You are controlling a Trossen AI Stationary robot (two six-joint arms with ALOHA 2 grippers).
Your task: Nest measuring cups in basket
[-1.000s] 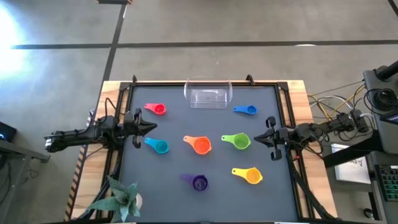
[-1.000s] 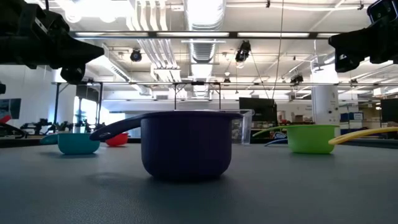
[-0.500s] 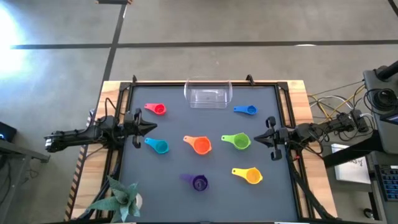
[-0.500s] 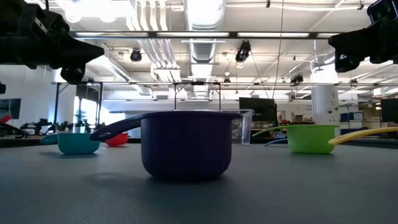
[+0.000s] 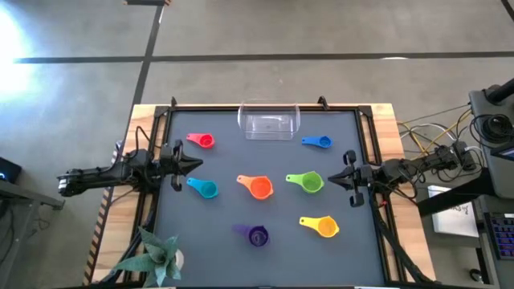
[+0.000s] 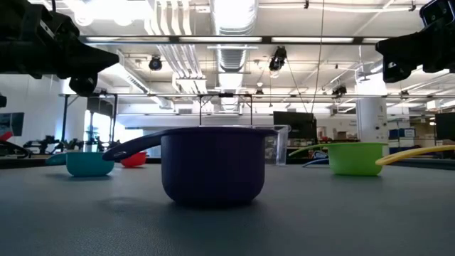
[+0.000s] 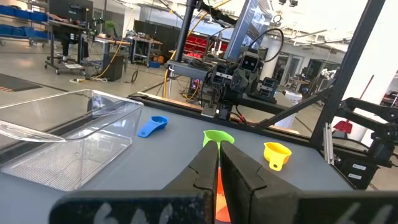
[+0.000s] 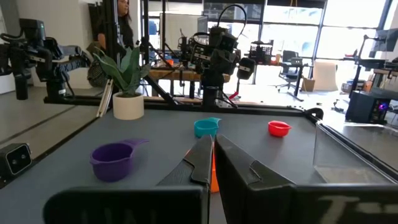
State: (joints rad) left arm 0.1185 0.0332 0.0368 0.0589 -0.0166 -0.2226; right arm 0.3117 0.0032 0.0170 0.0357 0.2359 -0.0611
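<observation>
The left gripper [image 5: 183, 165] waits at the left edge of the dark mat [image 5: 241, 213]. Its two fingers [image 7: 200, 176] are pressed together and hold nothing. The right gripper [image 5: 340, 178] waits at the right edge of the mat. Its fingers [image 8: 200, 163] are also pressed together and hold nothing.

The clear basket [image 5: 269, 122] sits at the far middle of the mat. It looks to have no cups in it.

Seven cups lie spread out on the mat, apart from each other. The red cup [image 5: 203, 140] is near the basket on the left side. The small blue cup [image 5: 320, 142] is near the basket on the right side. The light blue cup [image 5: 205, 189] is just in front of the left gripper. The orange cup [image 5: 258, 186] is in the middle. The green cup [image 5: 307, 182] is beside it, close to the right gripper. The purple cup [image 5: 256, 236] and the yellow cup [image 5: 323, 226] are nearer the front.

A small plant [image 5: 157, 255] stands at the front left corner.
</observation>
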